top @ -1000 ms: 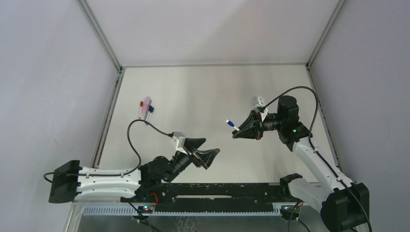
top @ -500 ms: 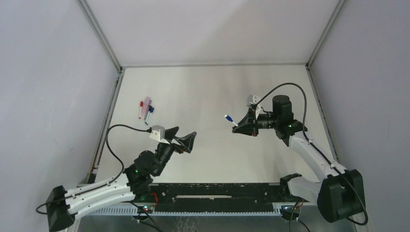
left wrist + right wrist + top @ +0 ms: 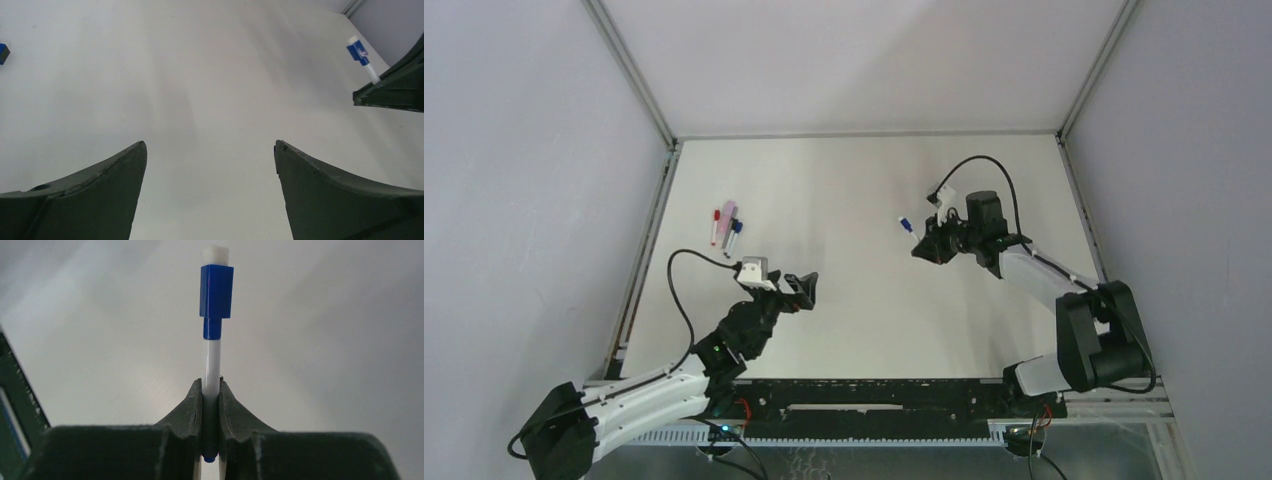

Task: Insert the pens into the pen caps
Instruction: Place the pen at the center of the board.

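We see a pale, matte table (image 3: 844, 180) under soft, even light. Plain grey walls (image 3: 524, 200) enclose it, with metal rails (image 3: 629, 70) along the corners.

No legible text, label, brand, number or sign in any view.

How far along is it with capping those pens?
One looks done: the blue-and-white pen pinched in the right gripper wears a blue cap. The left gripper is open and empty. Left: the pink, red and blue pieces bunched near the table's left edge, too small to judge.
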Motion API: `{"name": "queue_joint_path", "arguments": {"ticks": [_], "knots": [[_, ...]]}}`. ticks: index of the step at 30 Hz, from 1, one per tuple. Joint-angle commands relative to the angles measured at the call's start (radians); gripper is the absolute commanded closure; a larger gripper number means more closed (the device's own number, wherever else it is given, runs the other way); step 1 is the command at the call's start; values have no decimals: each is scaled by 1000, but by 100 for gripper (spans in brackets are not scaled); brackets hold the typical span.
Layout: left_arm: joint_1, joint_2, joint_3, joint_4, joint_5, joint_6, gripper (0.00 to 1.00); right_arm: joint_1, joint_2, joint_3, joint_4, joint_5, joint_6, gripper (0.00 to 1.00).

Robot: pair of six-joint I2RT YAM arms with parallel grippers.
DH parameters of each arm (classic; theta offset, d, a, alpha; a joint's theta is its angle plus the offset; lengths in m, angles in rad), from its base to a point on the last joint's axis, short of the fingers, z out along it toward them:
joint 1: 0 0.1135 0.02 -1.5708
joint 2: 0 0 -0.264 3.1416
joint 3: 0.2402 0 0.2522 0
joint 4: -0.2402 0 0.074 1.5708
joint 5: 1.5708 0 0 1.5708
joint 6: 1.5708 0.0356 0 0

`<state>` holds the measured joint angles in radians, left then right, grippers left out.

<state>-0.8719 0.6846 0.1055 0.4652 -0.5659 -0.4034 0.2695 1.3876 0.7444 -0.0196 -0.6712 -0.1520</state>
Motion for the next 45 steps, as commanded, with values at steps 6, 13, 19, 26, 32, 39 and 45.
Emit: {"name": "queue_joint_path", "arguments": {"ticks": [6, 13, 19, 26, 32, 39, 45], "knots": [[17, 16, -59, 86, -64, -147, 0, 2, 105, 127, -65, 213, 120, 84], [21, 89, -47, 103, -56, -199, 0, 13, 243, 215, -173, 148, 212, 83], [21, 128, -45, 114, -50, -227, 0, 38, 326, 238, -165, 163, 300, 82], [21, 107, -43, 108, -15, -242, 1, 41, 430, 307, -167, 119, 419, 80], [22, -14, -41, 9, 21, -282, 1, 63, 519, 386, -182, 34, 485, 67], [21, -195, -9, -124, 58, -308, 1, 68, 537, 439, -214, -41, 482, 52], [22, -206, 125, -258, 139, -279, 1, 68, 413, 489, -338, -77, 243, 46]]}}
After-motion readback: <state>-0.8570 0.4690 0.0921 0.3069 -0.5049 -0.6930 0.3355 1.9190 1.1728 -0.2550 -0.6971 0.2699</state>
